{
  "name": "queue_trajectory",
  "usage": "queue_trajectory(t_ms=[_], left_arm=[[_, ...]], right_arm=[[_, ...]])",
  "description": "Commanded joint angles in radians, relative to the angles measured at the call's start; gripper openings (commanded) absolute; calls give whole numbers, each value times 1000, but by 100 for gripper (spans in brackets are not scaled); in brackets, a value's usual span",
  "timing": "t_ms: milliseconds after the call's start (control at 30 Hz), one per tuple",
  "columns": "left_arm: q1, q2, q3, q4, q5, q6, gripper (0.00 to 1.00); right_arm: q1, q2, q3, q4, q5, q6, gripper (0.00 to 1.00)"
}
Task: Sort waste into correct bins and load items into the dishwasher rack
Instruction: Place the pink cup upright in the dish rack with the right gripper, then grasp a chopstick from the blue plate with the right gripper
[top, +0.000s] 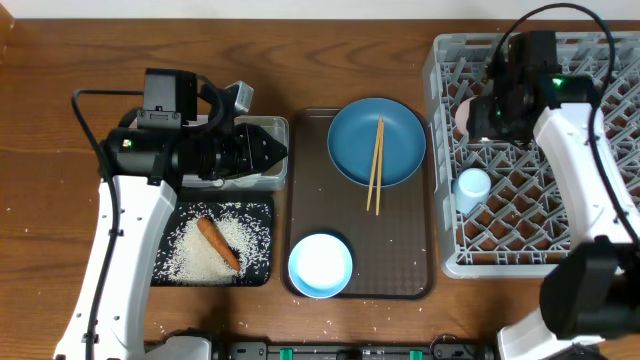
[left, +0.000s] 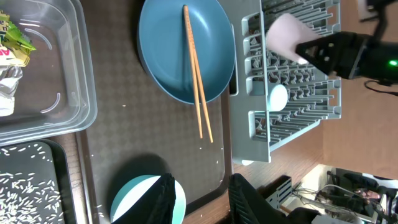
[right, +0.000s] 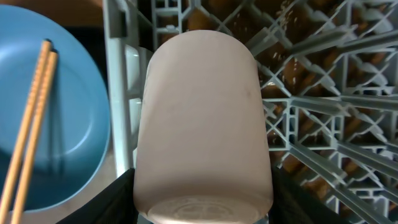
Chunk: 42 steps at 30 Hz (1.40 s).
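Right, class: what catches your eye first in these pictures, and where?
The big grey rack on the right, with the right tool holding a pink cup at its left side. Then the blue plate on the middle tray with two chopsticks lying across it, and the orange carrot on white rice in the black tray at lower left.
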Motion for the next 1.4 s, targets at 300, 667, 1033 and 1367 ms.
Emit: queue_trajectory(t_ms=[300,667,1033,1367], left_arm=[[0,-2,-10,-3,-13,17,32],[0,-42,-9,-26,-298,1,33],[0,-165,-10,-56,-633,-52,65],[0,-164,-10,-58,-632,-52,87]], right_arm=[[-23,-10,48,-16,19,-10,99],[25,-79,296,-359,-190,-10,94],[243,-80,148,-320,-251,205,68],[345,-80,-174,80,-237,370,39]])
